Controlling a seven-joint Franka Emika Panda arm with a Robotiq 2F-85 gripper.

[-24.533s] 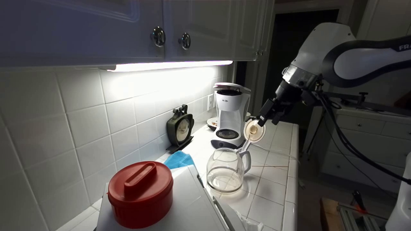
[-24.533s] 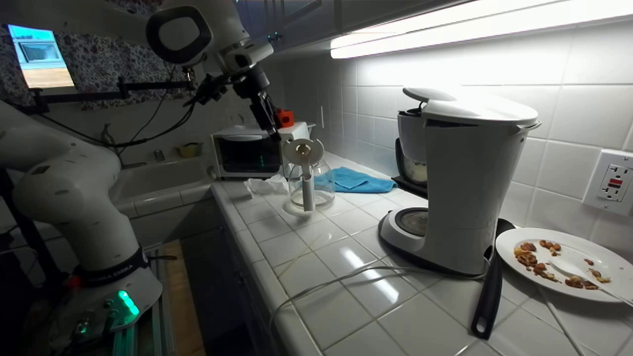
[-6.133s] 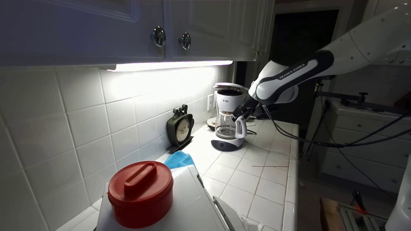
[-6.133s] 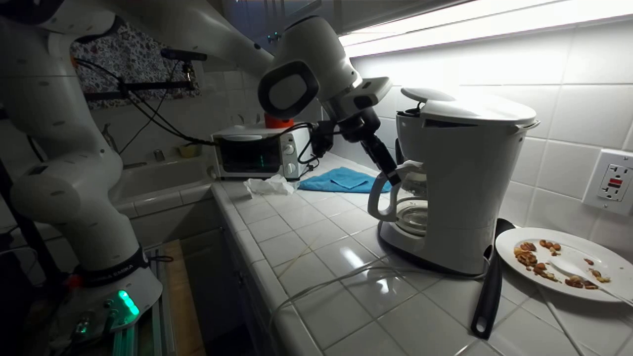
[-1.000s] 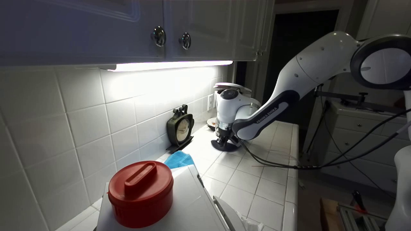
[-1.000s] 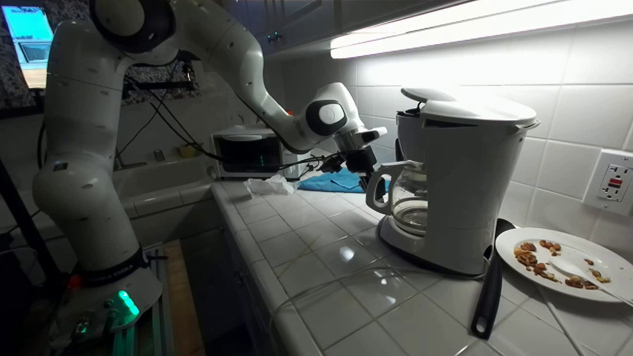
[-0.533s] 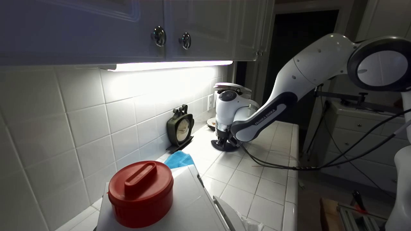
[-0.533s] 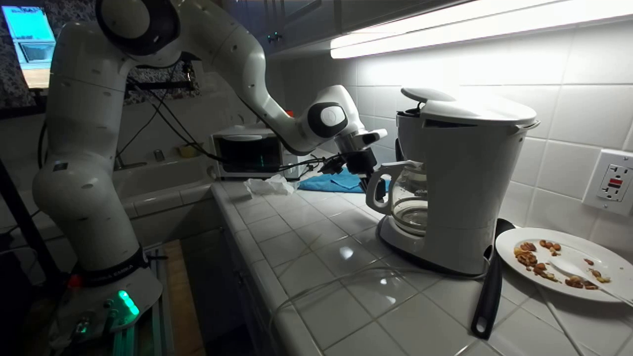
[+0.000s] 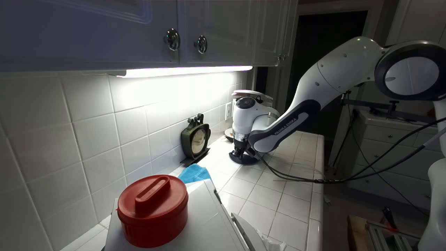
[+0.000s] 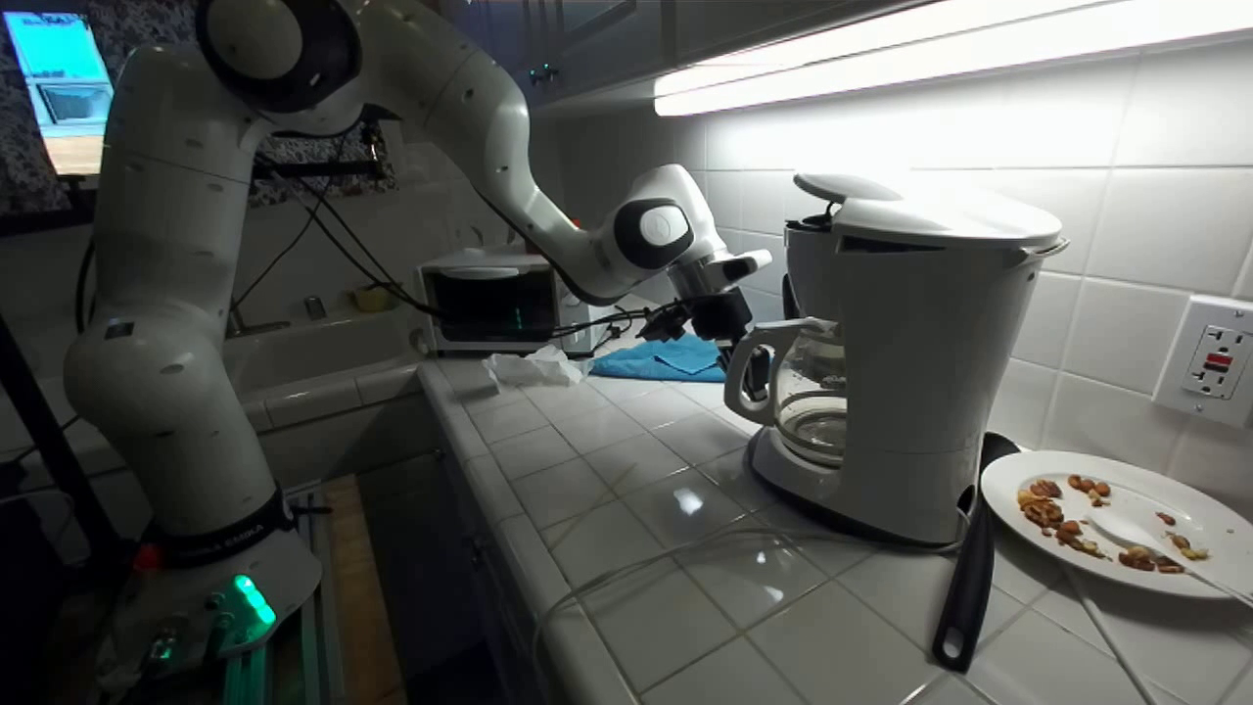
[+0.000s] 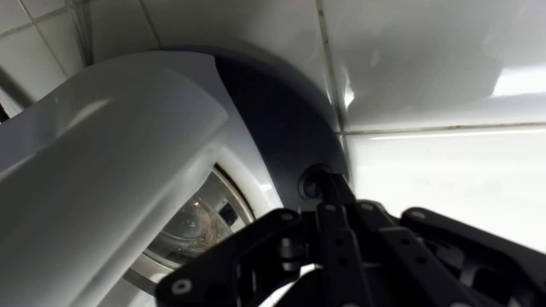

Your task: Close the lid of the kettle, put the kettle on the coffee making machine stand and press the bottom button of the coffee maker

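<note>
One pincer [image 11: 333,181] inspected, jaws drawn together; its fingertips [image 11: 342,189] stand at the low front of the coffee maker [image 10: 930,372] and overlie part of the round button [image 11: 308,186]; whether they press it cannot be told. Kettle [image 10: 811,367], clear glass with a pale handle [image 10: 767,338], rests upright on the stand [image 10: 795,474], just beside the pincer; in an exterior view the handle crosses in front of the pincer, contact undetermined; its top is partly hidden by the coffee maker. Raised flap [image 10: 847,186] noted on the coffee maker, higher than the pincer; lit lamp [image 9: 188,71] higher again, beneath the cabinets [image 9: 216,31]; arm [image 9: 343,69] bent above the pincer. Blue cloth [image 10: 666,357] lies on the tiled table [image 9: 264,202] between the pincer and a toaster oven [image 10: 494,304]; crumpled white paper [image 10: 538,367] in the same direction, farther off; red tub [image 9: 153,209] on the oven, well apart from the pincer; dark-cased dial [image 9: 198,141] by the wall [image 9: 97,167], nearer than the tub; plate [image 10: 1013,475] with brown food pieces [image 10: 1043,514], and a black-handled utensil [image 10: 964,597], on the far side of the coffee maker from the pincer.
</note>
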